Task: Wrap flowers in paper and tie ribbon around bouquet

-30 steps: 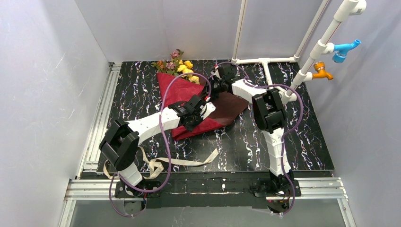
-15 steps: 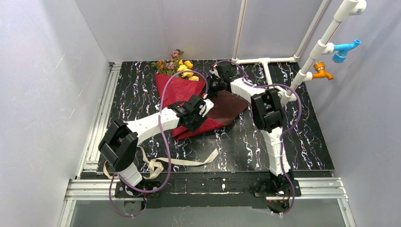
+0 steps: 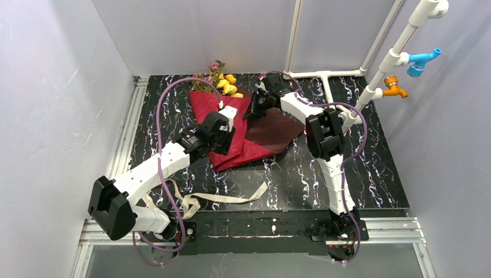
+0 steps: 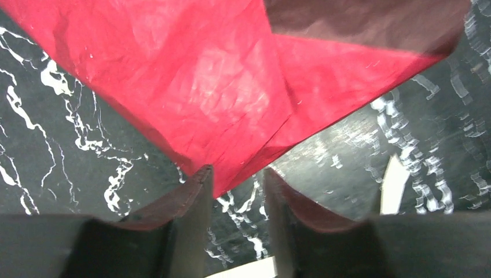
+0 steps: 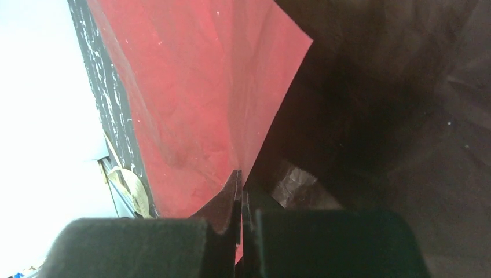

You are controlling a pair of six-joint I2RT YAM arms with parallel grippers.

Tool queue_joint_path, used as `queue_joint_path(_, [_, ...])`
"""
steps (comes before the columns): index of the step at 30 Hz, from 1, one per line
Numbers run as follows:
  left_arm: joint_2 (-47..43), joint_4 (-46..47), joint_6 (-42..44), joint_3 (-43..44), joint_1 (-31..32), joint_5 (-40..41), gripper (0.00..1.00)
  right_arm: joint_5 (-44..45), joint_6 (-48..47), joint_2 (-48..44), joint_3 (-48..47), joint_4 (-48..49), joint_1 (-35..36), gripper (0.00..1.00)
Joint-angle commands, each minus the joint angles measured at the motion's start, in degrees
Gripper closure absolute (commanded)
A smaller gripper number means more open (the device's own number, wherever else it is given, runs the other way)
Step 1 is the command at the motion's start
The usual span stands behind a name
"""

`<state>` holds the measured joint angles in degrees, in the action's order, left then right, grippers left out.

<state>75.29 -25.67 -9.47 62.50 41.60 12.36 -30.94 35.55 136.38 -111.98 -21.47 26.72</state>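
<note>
The dark red paper [image 3: 204, 104] lies folded on the black marble table, its darker flap on the right. Yellow, orange and pink flowers [image 3: 224, 83] poke out at its far end. My left gripper [image 3: 222, 142] hangs open above the paper's near corner [image 4: 220, 75], with the corner's tip and table showing between its fingers [image 4: 237, 174]. My right gripper [image 3: 255, 110] is shut on the edge of the paper's [image 5: 191, 98] red part, the sheet pinched between its fingers [image 5: 238, 179]. The cream ribbon [image 3: 228, 198] lies loose near the front edge and also shows in the left wrist view [image 4: 395, 184].
A white pipe frame [image 3: 324, 75] stands at the back right, carrying a blue fitting [image 3: 422, 58] and an orange one [image 3: 394, 88]. Aluminium rails run along the left side [image 3: 124, 139] and the near edge [image 3: 260, 229]. Grey walls enclose the table.
My left gripper has opened, let go of the paper, and moved back and to the left. My right gripper has shut on the red part's edge and shifted slightly left.
</note>
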Motion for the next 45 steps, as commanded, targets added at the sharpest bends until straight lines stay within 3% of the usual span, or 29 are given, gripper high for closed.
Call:
queue_joint_path(1, [0.9,0.0,-6.0,-6.2,-3.7,-4.5,0.8,1.4,-2.7,1.0,-2.8,-3.0,0.2,0.99])
queue_joint_path(3, [2.1,1.2,-7.8,-7.6,-5.1,-6.1,0.9,1.6,-3.3,1.5,-3.7,-4.1,0.2,0.99])
queue_joint_path(10, [9.0,7.2,-10.1,-10.9,-7.5,-10.2,0.94,2.0,-3.5,2.2,-5.8,-4.7,0.3,0.99])
queue_joint_path(13, [11.4,9.2,-10.4,-11.5,-7.8,-11.3,0.95,2.4,-4.2,3.0,-8.1,-6.9,0.4,0.93])
queue_joint_path(20, [14.3,11.5,-11.4,-11.8,-8.6,-12.4,0.97,4.6,-7.4,-0.9,-8.5,-12.0,0.4,0.33])
queue_joint_path(24, [14.0,12.3,-12.1,-12.4,-8.7,-12.3,0.97,11.5,-8.9,-7.9,-3.7,-14.8,0.6,0.19])
queue_joint_path(29, [14.1,12.8,-13.2,-12.4,-9.1,-14.2,0.97,20.0,-7.5,-19.7,8.9,-11.3,4.4,0.12])
queue_joint_path(34, [14.5,13.0,-14.7,-12.1,-9.5,-14.6,0.97,20.8,-4.0,-27.1,19.7,-3.8,10.0,0.11])
queue_joint_path(42, [14.7,13.3,-17.4,-12.3,-10.1,-15.0,0.97,15.8,2.4,-24.8,27.8,7.3,13.9,0.48])
queue_joint_path(45, [14.3,14.2,-18.1,-13.0,-10.3,-15.7,0.97,13.9,3.8,-22.3,28.8,10.6,14.6,0.56])
